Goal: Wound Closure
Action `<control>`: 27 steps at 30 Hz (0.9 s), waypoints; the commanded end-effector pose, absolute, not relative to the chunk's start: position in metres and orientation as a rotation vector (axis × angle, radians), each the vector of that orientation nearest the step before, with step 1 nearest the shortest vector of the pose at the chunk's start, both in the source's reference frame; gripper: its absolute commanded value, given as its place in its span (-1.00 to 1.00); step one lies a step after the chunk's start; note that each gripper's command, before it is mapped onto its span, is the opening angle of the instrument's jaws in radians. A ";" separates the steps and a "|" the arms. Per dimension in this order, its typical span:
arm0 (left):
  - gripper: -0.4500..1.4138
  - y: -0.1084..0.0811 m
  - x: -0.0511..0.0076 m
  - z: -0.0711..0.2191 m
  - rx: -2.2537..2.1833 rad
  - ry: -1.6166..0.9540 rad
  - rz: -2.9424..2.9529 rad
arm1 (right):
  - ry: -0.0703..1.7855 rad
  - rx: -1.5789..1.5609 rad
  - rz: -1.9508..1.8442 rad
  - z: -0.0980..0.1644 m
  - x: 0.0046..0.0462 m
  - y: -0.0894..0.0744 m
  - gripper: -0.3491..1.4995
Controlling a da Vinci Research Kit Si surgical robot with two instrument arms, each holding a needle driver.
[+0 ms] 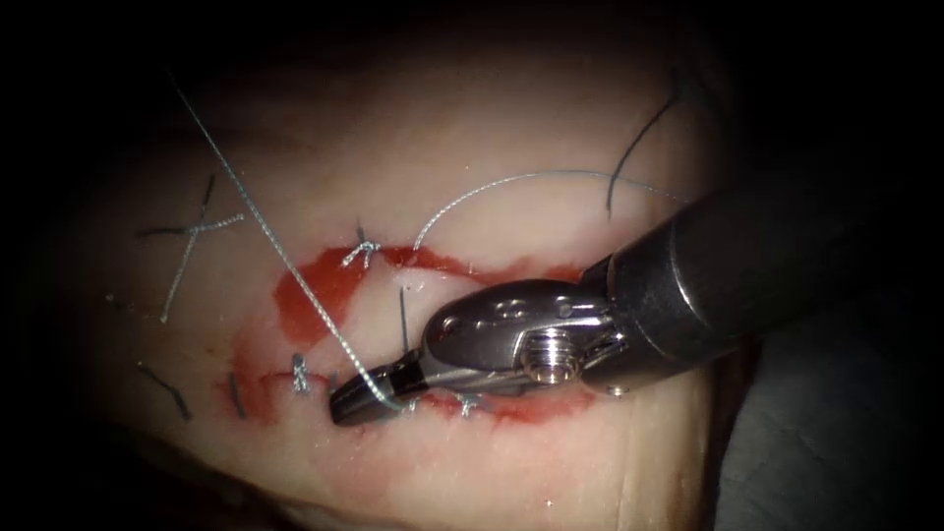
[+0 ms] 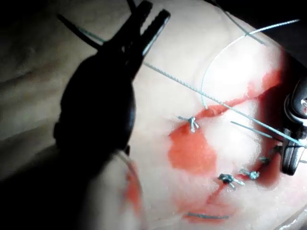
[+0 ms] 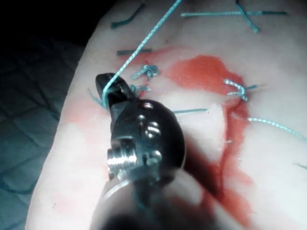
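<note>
A dark surface point(image 3: 33, 120) with a crisscross pattern lies underneath.

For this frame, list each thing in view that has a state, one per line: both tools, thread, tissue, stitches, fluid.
right tool: jaws shut on the thread, low over the cut
left tool: jaws slightly open, holding the curved needle, above the tissue
thread: taut, running from the right tool's jaws up and to the left
tissue: cut partly closed
knots: tied along the cut
cut ends of thread: loose on the tissue, left of the cut
red fluid: pooled around the cut
</note>
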State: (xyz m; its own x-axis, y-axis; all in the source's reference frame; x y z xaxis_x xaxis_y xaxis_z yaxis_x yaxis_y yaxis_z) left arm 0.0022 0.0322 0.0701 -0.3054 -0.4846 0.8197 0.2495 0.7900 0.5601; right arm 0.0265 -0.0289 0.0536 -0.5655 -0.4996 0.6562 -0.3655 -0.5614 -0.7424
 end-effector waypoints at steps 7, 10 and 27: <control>-1.00 0.033 0.0055 0.072 0.145 -1.697 -0.880 | 1.642 -1.137 -2.308 0.054 0.0215 -0.033 -1.00; -1.00 0.033 0.0054 0.072 0.242 -1.717 -0.952 | 1.550 -1.152 -2.308 0.054 0.0204 -0.033 -1.00; -1.00 0.027 -0.0090 0.071 0.878 -1.723 -0.777 | 0.580 -0.932 -1.637 0.050 0.0230 -0.020 0.22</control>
State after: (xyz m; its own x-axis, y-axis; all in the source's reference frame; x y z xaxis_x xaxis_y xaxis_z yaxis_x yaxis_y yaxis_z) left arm -0.0086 0.0265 0.0707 -0.2228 -0.8516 0.4746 -0.2000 0.5164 0.8327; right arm 0.0215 -0.0196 0.0497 -0.0424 -0.9700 0.2396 0.5947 -0.2172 -0.7741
